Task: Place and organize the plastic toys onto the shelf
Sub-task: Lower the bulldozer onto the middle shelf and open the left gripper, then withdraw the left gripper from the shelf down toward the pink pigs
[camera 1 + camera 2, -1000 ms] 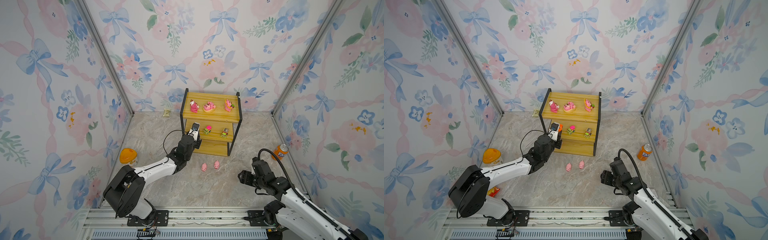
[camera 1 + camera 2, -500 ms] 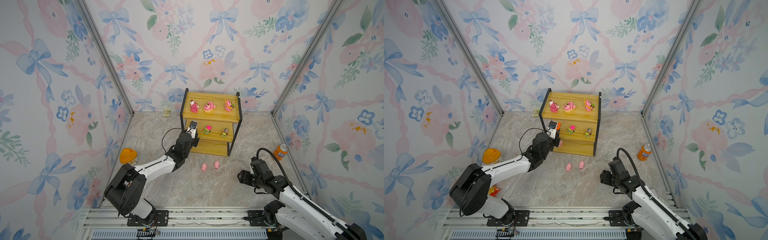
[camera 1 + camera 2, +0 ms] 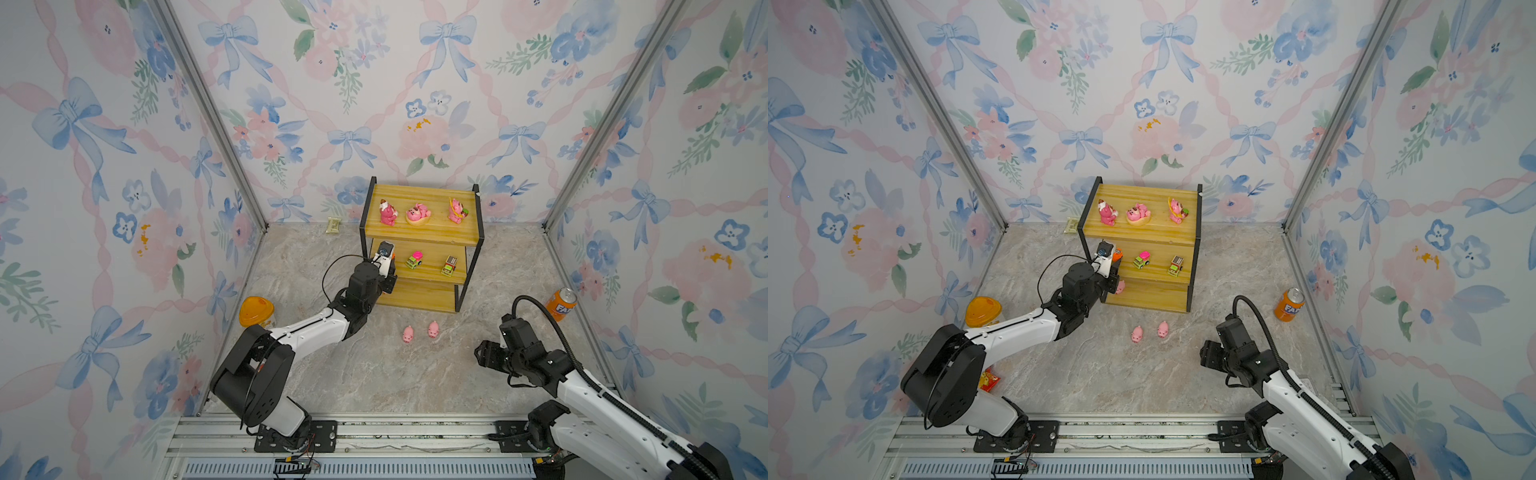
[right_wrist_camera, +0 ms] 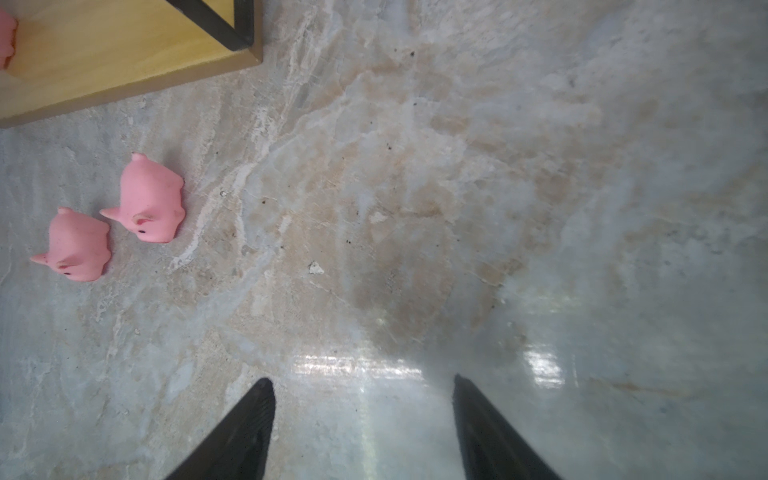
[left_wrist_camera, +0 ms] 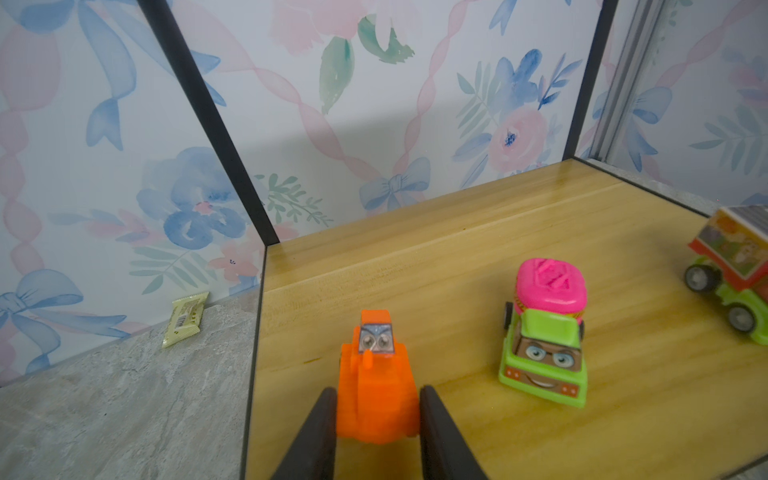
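The shelf [image 3: 419,199] stands against the back wall. My left gripper [image 5: 378,390] reaches over its middle board [image 5: 457,249]. An orange car [image 5: 376,395] rests there between the fingers, which lie close along its sides. Whether they press it does not show. A pink-green car [image 5: 544,332] and a brown-green car [image 3: 449,266] stand further along that board. Three pink bears [image 3: 417,215] line the top board. One pig [image 3: 1120,286] sits on the bottom board, and two pigs [image 4: 149,203] lie on the floor in front. My right gripper [image 4: 363,380] hovers open and empty over the floor, to their right.
An orange-lidded tub [image 3: 256,311] stands at the left wall and an orange soda can [image 3: 561,302] at the right wall. A pale yellow packet [image 3: 333,225] lies behind the shelf's left side. A red-yellow packet [image 3: 988,380] lies by the left arm's base.
My left gripper has shifted slightly towards the middle board with the orange car. The right arm has hardly moved.
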Robot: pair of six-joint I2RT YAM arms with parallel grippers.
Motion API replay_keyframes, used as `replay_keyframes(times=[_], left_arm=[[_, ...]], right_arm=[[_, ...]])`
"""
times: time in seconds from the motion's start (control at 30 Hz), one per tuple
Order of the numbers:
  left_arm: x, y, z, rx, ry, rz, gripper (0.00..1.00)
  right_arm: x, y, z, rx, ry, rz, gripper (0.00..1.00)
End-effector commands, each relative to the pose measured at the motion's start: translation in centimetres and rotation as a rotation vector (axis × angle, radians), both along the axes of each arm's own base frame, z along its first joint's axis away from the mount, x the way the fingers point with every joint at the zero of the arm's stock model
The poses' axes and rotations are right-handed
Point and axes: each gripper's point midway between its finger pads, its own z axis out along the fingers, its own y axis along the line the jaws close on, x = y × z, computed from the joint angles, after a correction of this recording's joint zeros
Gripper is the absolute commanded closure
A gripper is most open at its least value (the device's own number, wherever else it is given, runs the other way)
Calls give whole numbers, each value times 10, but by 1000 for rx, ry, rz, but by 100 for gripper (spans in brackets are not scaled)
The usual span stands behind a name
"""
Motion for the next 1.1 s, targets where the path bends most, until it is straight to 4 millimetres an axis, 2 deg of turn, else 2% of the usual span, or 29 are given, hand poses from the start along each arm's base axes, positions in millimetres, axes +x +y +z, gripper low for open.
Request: replay_keyframes(times=[0.0,0.6,0.77,1.07], left_arm=[[6,-4,10,-21,-22,-13,64],[0,10,7,-38,-13,45,59],[-3,14,14,-52,-24,60,54],[-10,18,24,-61,-46,77,52]], right_arm=[[6,0,9,-3,-29,-6,30],[5,0,10,-3,-34,-4,30],[5,0,9,-3,-32,-3,30],[5,0,10,1,-39,2,29]])
